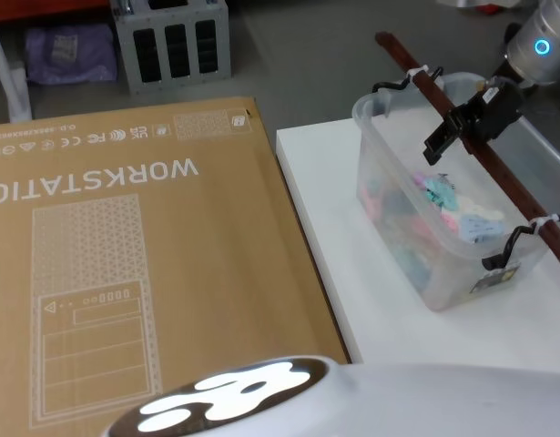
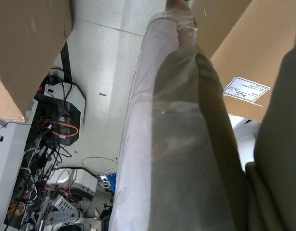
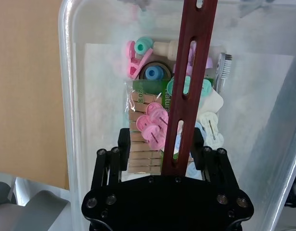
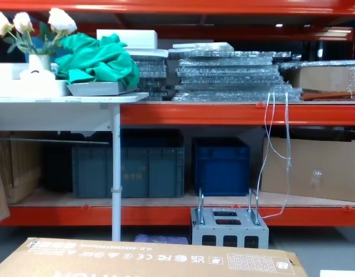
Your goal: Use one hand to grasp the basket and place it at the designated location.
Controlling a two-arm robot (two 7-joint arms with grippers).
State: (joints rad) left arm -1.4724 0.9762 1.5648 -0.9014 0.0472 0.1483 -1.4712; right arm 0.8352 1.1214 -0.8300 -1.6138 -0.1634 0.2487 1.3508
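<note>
The basket [image 1: 386, 223], a clear plastic tub holding pastel clips and small items, stands on the white table [image 1: 325, 209] at the right. Its long reddish-brown handle [image 1: 521, 200] runs over the top and is tied on with white ties. My right gripper [image 1: 451, 137] sits at the far half of the handle. In the right wrist view the gripper [image 3: 160, 139] is open. Its black fingers [image 3: 123, 142] straddle the handle [image 3: 193, 48], with a gap on each side, above the basket's open inside.
A large cardboard box [image 1: 143, 273] printed WORKSTATION lies left of the table, against its edge. A grey metal crate [image 1: 170, 41] stands on the floor beyond it. Blue crates [image 4: 128, 164] sit on the low shelf. The left wrist view shows a plastic-wrapped column [image 2: 176, 144] beside cardboard.
</note>
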